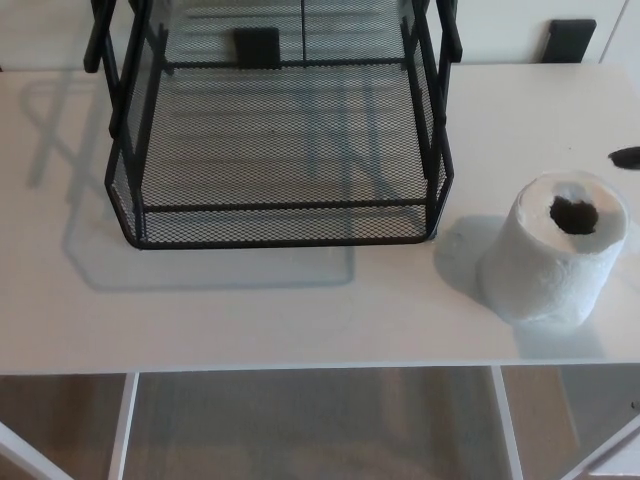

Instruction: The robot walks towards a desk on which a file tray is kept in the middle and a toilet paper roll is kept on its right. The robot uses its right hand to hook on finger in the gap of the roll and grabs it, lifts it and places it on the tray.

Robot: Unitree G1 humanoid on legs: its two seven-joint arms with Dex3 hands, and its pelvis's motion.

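A white toilet paper roll (555,250) stands upright on the right side of the white desk (250,310), its dark core hole facing up. The black mesh file tray (280,215) sits in the middle of the desk, to the left of the roll, with an open front and an upper tier above it. A small black tip of my right hand (626,156) shows at the right edge, above and behind the roll and apart from it. Too little of it shows to tell its state. My left hand is out of the picture.
The desk's front edge runs across the lower part of the picture, with the floor and white desk legs (506,420) below it. Two dark blocks (570,40) stand past the desk's far edge.
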